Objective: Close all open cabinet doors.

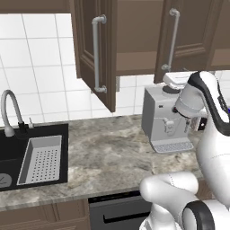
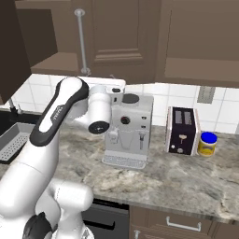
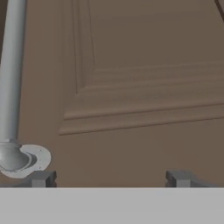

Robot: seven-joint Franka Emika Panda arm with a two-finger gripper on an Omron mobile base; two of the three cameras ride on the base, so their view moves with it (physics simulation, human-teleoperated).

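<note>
Kitchen wall: both dark brown panelled cabinet doors (image 1: 96, 49) (image 1: 188, 33) above the grey coffee machine (image 1: 164, 119) stand ajar, apparently none closed; gripper (image 3: 111, 179) spread against one.

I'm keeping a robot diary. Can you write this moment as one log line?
gripper: open, up against right cabinet door | bar handle: beside it, ungrasped | left cabinet door: wide open | coffee machine: below

Cabinet doors (image 1: 96, 49) dk brown, silver handles (image 1: 96, 54); counter (image 1: 108, 157) grey-beige marbled; sink (image 1: 9, 155) blk; jar (image 2: 207, 144) yellow, blue lid.

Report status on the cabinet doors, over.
Gripper open, empty, tips close to right door beside its handle. Left door swung wide open; right door ajar. Nothing between tips and door.
</note>
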